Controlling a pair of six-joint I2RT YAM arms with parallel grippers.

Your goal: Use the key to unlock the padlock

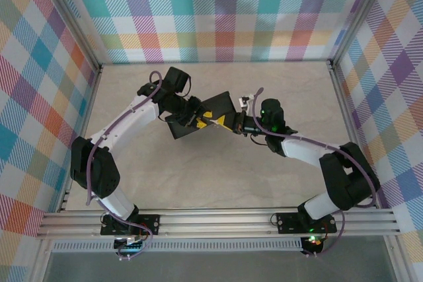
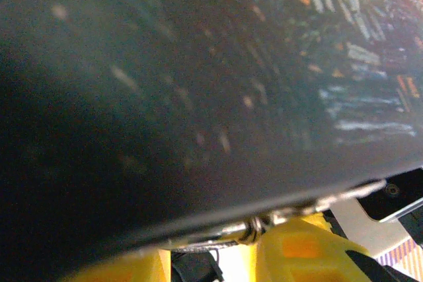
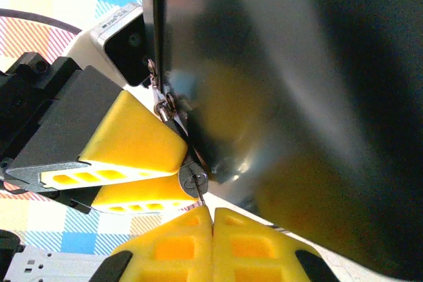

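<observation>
The tiny dark padlock [image 3: 192, 179] hangs at the edge of the dark painted tin [image 3: 297, 97], its round keyhole face turned toward the right wrist camera. My left gripper [image 3: 184, 171] is shut on the padlock, one yellow finger on each side. My right gripper [image 3: 212, 211] is shut on the thin silvery key [image 3: 200, 196], whose blade reaches into the keyhole. In the left wrist view, the lock's silvery metal part [image 2: 254, 228] sits at the tin's rim between that gripper's fingers [image 2: 297, 249]. From above, the left gripper [image 1: 200, 121] and right gripper [image 1: 236, 127] meet tip to tip beside the tin [image 1: 215, 105].
The tin is held tilted above the beige table [image 1: 218, 183], mid-field toward the back. Checked walls [image 1: 218, 11] close in the back and both sides. Aluminium rails [image 1: 218, 222] run along the near edge by the arm bases.
</observation>
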